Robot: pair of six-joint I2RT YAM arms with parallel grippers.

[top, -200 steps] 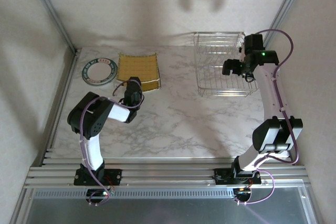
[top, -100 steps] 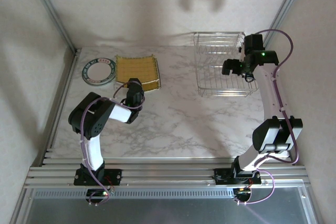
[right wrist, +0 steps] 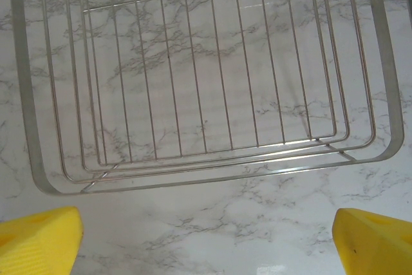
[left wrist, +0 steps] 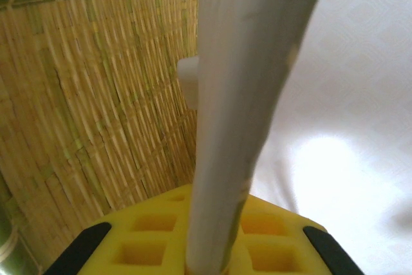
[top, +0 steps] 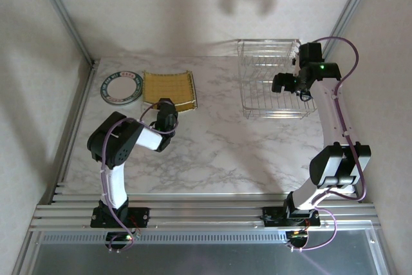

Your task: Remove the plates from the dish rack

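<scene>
Closed almost fully, the left gripper (top: 166, 109) pinches the pale rim of the yellow square plate (top: 168, 87). The left wrist camera gives us what the overhead view cannot: that rim rising edge-on between the yellow fingers (left wrist: 138, 243), with woven straw-coloured slats beside it. We see the right gripper (top: 283, 84) spread wide with nothing between its fingertips, hanging over the wire dish rack (top: 270, 91) at the far right. A round plate (top: 121, 87) lies just left of the square one. Everything sits on a white marble table (top: 225, 146) enclosed by pale textured walls (top: 161, 4).
</scene>
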